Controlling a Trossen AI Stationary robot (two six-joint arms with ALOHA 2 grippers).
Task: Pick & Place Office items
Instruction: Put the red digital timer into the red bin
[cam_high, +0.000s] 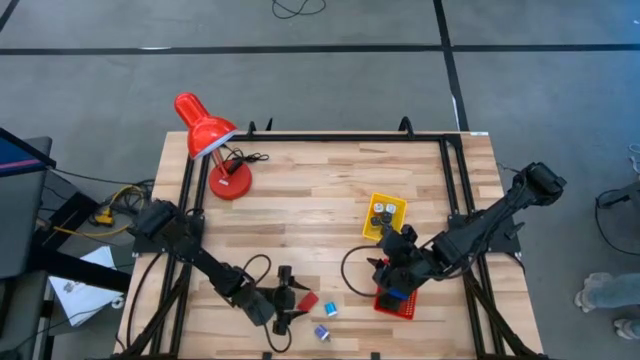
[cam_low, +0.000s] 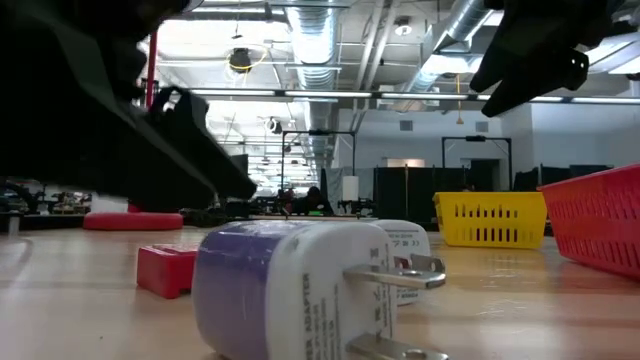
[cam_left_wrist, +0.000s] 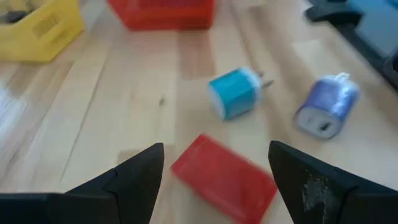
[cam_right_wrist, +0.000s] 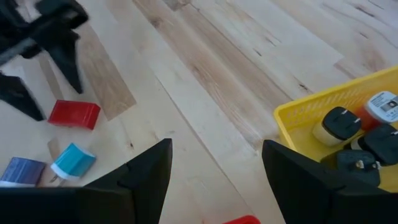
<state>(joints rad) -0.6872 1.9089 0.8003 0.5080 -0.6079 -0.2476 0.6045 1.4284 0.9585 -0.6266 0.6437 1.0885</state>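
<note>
High view: 1 red block (cam_high: 307, 300), 1 light-blue plug (cam_high: 331, 309), 1 purple plug (cam_high: 322, 332) on table (cam_high: 320, 190). Left gripper (cam_high: 291, 306) and right gripper (cam_high: 384, 268) both open, empty.

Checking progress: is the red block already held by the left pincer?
No, the red block lies on the table between the open left pincer fingers, untouched.

The high view looks down at a slant on the whole pale wooden plank worktop (cam_high: 300, 210). The low view sits at worktop level, very near a purple-and-white plug adapter (cam_low: 290, 290). Both wrist views angle down closely, sharing a flat red rectangular block (cam_left_wrist: 224, 177) (cam_right_wrist: 74, 114).
</note>
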